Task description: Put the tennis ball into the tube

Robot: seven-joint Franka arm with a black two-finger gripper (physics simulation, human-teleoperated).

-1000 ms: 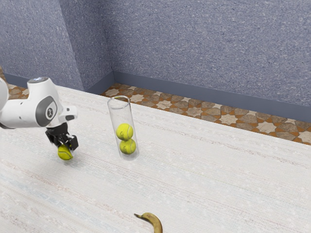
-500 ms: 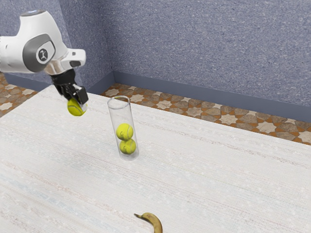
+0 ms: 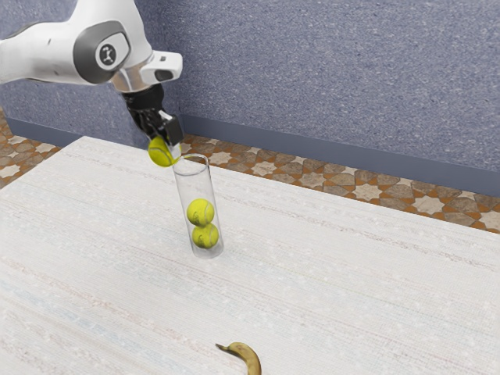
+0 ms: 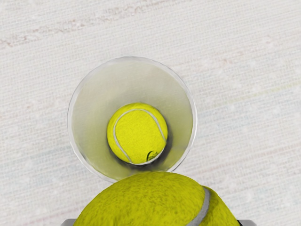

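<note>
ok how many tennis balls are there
3: one tennis ball gripped by the end effector, near the rim of the clear tube; the other two are stacked inside it, a lower one near the bottom and an upper one above.

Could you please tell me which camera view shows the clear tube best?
The exterior view: it shows the whole tube, top to base, standing on the table, with two tennis balls stacked inside. The wrist view looks down into its mouth, showing the upper ball, while the held ball covers part of the mouth's edge.

the tennis ball [image 4: 141, 200] looks fuzzy; the tube [image 3: 195, 186] glossy.
</note>
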